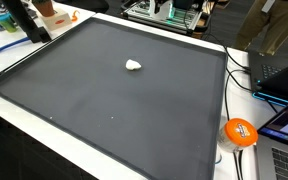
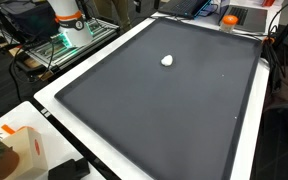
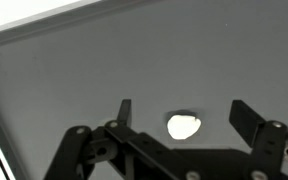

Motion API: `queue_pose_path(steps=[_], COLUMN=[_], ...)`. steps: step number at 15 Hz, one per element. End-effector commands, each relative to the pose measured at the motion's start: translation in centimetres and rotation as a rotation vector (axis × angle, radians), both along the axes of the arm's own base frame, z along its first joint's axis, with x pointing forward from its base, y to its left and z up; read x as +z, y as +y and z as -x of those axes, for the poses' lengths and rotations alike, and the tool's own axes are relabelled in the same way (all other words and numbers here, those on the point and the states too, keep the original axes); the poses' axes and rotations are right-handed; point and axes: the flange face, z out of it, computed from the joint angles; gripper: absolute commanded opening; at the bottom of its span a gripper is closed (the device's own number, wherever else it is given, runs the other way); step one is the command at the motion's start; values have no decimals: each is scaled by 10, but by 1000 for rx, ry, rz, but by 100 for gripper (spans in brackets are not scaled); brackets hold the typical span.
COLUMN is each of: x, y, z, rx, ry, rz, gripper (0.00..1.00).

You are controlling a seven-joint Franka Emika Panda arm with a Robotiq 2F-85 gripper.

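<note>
Pincer [image 3: 180,106] spread, white lump [image 3: 184,126] lying crosswise.

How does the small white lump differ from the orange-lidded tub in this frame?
The white lump is pale and irregular; the orange-lidded tub is bright and round. The lump looks smaller than the tub. The lump lies on the dark mat; the tub sits off it, on the white table. In the wrist view the lump shows between the open fingers; the tub is absent. Both lie untouched.
</note>
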Motion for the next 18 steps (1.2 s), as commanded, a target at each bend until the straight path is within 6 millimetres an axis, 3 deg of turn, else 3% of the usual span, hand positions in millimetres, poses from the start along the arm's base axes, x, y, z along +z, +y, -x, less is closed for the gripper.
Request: queue_pose_path(steps=[1,10,16,18], x=[3,7,9,2], y=[4,15,12,18], z=[-15,-46,-44,-62], rx=[-112,-251,-238,-264], ry=[-59,-299,-284,-297], rz=[-17,-26,-24,-16], gripper=[100,100,100,100])
